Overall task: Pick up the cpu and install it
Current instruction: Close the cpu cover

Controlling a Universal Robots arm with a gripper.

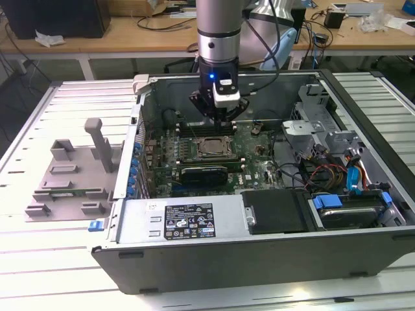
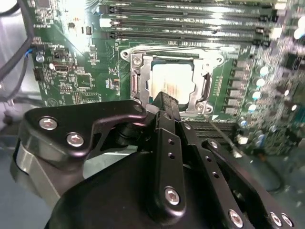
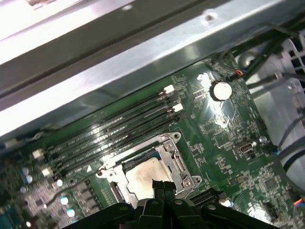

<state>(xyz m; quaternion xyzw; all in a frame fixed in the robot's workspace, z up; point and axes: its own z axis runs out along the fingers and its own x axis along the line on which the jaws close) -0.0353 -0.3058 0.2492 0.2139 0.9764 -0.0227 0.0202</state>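
cpu (image 1: 211, 148) in the exterior view lies flat inside the socket frame (image 1: 188, 150) on the green board (image 1: 249, 165) of the open computer case (image 1: 259, 249), with the gripper (image 1: 224, 118) hanging just above it.
in the second wrist view the gripper (image 2: 164, 99) has its tips pressed together, clamped on nothing, over the edge of the silvery cpu (image 2: 174, 83).
in the first wrist view the cpu (image 3: 143, 176) sits level in the frame beside the memory slots (image 3: 119, 126).
it looks light, stiff and thin, probably slippery on top and delicate underneath; best taken by two opposite edges and kept level
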